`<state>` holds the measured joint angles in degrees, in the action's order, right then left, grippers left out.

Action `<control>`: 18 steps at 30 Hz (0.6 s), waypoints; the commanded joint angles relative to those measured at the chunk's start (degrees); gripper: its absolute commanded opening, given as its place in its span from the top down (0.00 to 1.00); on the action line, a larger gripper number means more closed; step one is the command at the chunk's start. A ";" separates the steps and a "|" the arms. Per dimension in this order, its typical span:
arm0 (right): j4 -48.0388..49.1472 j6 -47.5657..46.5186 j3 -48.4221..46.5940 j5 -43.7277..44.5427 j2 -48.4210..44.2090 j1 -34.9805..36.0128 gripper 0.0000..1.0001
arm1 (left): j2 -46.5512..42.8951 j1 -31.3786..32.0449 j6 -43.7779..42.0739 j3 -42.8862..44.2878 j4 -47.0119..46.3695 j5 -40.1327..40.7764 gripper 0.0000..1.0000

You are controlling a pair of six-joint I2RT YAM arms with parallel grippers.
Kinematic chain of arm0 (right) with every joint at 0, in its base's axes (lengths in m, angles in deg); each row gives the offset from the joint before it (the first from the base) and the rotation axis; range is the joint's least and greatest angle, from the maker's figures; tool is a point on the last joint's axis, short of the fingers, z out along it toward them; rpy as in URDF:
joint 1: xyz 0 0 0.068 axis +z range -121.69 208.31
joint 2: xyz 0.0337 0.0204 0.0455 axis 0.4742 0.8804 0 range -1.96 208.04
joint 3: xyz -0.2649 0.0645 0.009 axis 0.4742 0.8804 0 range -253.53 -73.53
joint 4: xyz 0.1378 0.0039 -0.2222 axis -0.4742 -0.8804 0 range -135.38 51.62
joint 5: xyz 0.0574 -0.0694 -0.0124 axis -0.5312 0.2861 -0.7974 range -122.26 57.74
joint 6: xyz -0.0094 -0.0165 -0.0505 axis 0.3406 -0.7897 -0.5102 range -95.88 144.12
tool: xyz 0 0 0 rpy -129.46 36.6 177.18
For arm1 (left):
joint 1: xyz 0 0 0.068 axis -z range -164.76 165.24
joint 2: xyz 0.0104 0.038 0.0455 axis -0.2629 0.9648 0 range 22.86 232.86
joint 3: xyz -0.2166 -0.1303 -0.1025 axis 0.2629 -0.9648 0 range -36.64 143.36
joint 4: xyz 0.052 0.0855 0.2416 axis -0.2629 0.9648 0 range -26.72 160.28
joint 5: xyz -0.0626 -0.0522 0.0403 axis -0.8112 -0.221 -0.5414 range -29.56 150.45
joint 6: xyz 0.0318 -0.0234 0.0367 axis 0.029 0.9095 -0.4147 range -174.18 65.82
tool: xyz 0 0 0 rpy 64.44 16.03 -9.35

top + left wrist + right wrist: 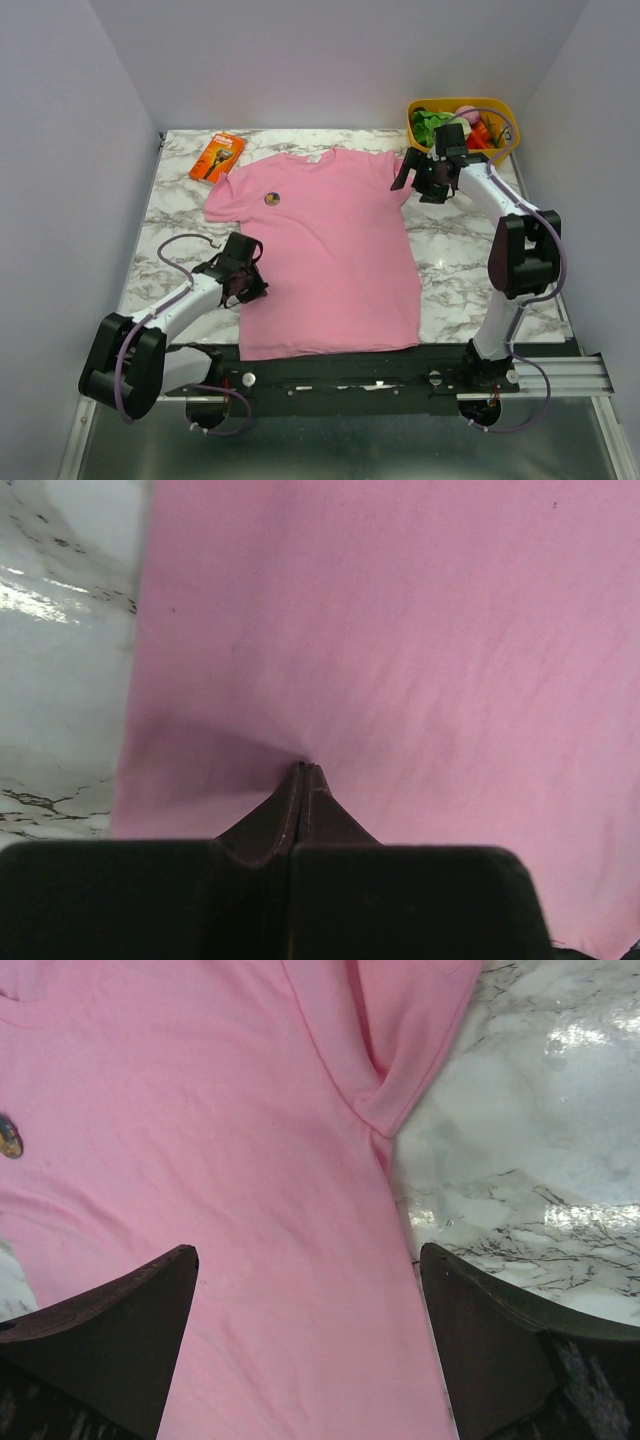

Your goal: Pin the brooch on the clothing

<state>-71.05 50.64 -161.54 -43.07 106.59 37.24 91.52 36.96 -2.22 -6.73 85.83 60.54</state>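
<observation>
Where the pink T-shirt (330, 260) is spread on the worktop (460, 250), a round, dark golden brooch (272, 198) is seen on its far-left chest. Green, pink and orange items are held in the far-right yellow basket (500, 105). Only in the left wrist view is fabric shown flat under the shut, empty left end effector (305, 772); the right end effector (310, 1260) is spread wide, empty.

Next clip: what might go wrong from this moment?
The left pincer is shut on nothing, just above the T-shirt; a touch may drag it and shift the brooch resting on top. The right pincer hangs open above the sleeve, gripping nothing, so that side may slide.
</observation>
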 commanded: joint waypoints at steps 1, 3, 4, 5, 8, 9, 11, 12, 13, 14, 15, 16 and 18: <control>-0.21 0.28 -0.24 0.79 1.66 -1.54 0.00 | -2.83 -0.09 1.47 -1.26 5.21 3.58 1.00; -0.21 0.19 -0.06 0.53 1.93 -2.25 0.00 | -4.67 -0.09 1.47 -1.52 7.06 5.61 1.00; -0.12 0.11 0.11 0.35 1.84 -2.34 0.00 | -5.38 -0.09 1.30 -1.78 8.55 6.14 1.00; -0.21 -0.07 0.29 0.26 1.58 -2.51 0.00 | -7.04 -0.18 1.47 -1.79 9.26 6.84 1.00; -0.21 -0.33 1.08 0.26 0.87 -2.78 0.00 | -9.85 -0.09 0.86 -0.21 9.89 8.42 1.00; -0.12 -0.33 1.17 0.26 0.70 -2.86 0.00 | -10.39 -0.01 0.86 0.67 9.36 7.90 1.00; -0.12 -0.33 1.35 -0.09 0.61 -2.78 0.00 | -11.09 1.83 0.51 4.00 7.52 8.16 1.00; -0.12 -0.24 1.35 -0.09 0.43 -2.86 0.00 | -10.66 3.32 0.24 5.75 7.17 8.69 1.00; -0.12 -0.24 1.35 -0.35 0.52 -2.78 0.00 | -9.96 4.81 -0.19 9.43 6.64 10.08 1.00; -0.03 -0.24 1.35 -0.53 0.52 -2.78 0.00 | -7.43 8.66 -1.07 11.55 6.55 11.14 1.00; -0.03 -0.07 1.43 -0.53 0.43 -2.86 0.00 | -5.58 10.61 -1.86 13.75 6.37 11.76 1.00; -0.03 -0.07 1.26 -0.53 0.52 -2.86 0.00 | -3.56 12.54 -2.74 18.47 6.20 12.98 1.00; -0.03 -0.07 1.26 -0.35 0.61 -2.78 0.00 | 3.47 19.13 -4.85 23.24 6.28 13.96 1.00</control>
<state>-71.05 50.62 -161.06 -43.16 107.66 34.61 85.75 46.40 -2.76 6.36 94.42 69.22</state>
